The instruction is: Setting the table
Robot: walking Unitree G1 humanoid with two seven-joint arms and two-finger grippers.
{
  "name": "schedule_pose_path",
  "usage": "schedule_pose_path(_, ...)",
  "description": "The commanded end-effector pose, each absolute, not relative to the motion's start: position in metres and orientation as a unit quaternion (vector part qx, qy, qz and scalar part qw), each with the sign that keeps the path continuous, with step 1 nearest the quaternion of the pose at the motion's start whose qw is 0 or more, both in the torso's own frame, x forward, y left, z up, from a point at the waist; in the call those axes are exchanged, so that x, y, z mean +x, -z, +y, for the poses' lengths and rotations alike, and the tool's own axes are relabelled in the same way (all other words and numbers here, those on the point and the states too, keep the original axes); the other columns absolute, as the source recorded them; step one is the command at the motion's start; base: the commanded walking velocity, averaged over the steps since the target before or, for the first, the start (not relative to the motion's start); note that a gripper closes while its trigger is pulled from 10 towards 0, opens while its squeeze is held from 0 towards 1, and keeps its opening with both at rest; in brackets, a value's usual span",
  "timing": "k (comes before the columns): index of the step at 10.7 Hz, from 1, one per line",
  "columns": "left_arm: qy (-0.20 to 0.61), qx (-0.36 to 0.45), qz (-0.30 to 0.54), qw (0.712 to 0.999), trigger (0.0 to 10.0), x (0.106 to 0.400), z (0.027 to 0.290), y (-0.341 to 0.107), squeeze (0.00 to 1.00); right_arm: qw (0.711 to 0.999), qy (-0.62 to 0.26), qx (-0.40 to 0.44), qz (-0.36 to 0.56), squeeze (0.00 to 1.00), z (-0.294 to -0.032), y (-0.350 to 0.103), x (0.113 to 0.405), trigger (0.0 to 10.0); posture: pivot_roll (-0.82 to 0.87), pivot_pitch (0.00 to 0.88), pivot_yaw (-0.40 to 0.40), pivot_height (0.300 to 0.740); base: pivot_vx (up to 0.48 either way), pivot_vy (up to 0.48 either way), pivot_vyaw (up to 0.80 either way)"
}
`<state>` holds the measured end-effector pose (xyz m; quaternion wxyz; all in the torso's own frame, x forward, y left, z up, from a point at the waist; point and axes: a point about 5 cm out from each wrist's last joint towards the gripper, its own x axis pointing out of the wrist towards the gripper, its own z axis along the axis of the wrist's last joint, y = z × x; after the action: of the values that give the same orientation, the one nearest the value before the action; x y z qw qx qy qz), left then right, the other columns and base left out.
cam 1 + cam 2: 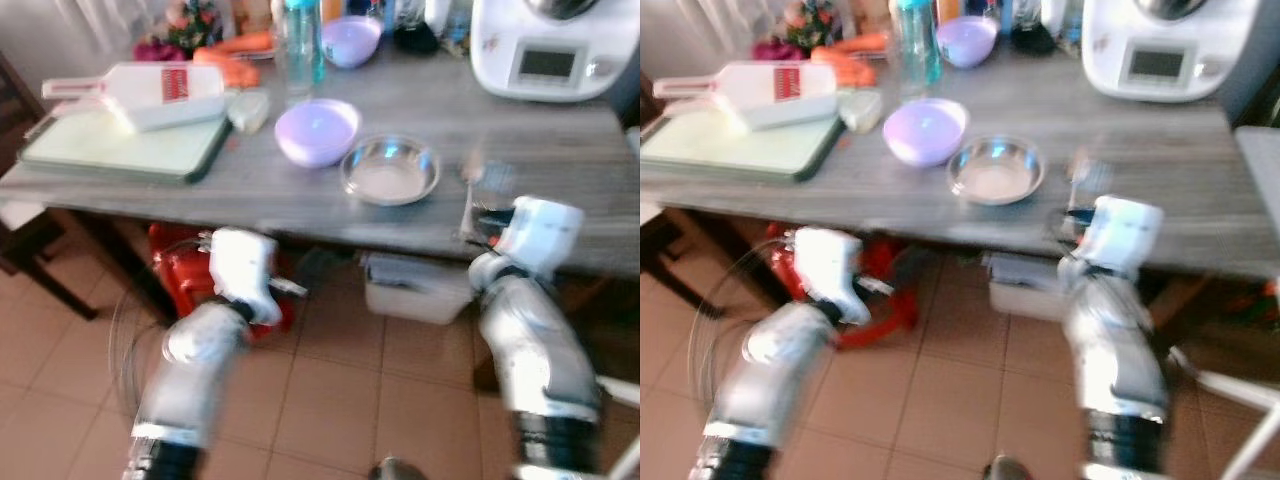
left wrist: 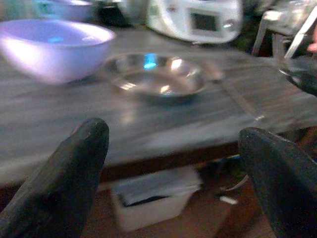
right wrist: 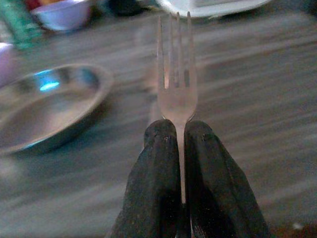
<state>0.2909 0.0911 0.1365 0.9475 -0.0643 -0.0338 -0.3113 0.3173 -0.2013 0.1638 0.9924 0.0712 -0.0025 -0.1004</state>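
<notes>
Left gripper [image 2: 173, 163]: lower left of the head view, below the table edge; its two black fingers [image 2: 64, 183] stand wide apart with nothing between them.
Cutting board [image 1: 120, 145]: upper left of the frame, with a white box lying on it.
Lilac bowl [image 1: 316, 130]: centre of the grey table [image 1: 560, 190], plastic by the look of it, so probably light and unbreakable.
Steel dish [image 1: 389, 170]: just right of the lilac bowl; thin, shallow, likely slick.
Fork [image 3: 177, 84]: pinched by its handle in the right gripper [image 3: 179, 130], tines pointing out over the table just right of the steel dish.
Fork handling: I judge it stiff, light and slippery; a hold on the flat of the handle looks right, though it could twist.
White kitchen machine [image 1: 545, 45]: upper right, well apart.
</notes>
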Motion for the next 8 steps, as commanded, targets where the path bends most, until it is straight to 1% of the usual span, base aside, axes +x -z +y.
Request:
schedule_pose_path(1,0.296,-0.064,-0.031,0.952,10.0,0.292,0.103,-0.137,0.00,0.993,0.085,0.082,-0.010,0.00,-0.191,-0.169,0.319,10.0,-0.04,0.150,0.039,0.740,0.000,0.000,-0.80)
schedule_pose_path(6,0.305,-0.064,-0.023,0.950,10.0,0.288,0.103,-0.135,0.00,0.993,0.093,0.073,-0.020,0.00,-0.193,-0.172,0.319,10.0,-0.05,0.152,0.035,0.740,0.000,0.000,0.00)
schedule_pose_path(8,0.342,-0.047,-0.009,0.938,10.0,0.283,0.103,-0.131,0.00,0.990,0.123,0.064,-0.020,0.00,-0.207,-0.175,0.319,10.0,-0.05,0.153,0.036,0.740,0.000,0.000,0.00)
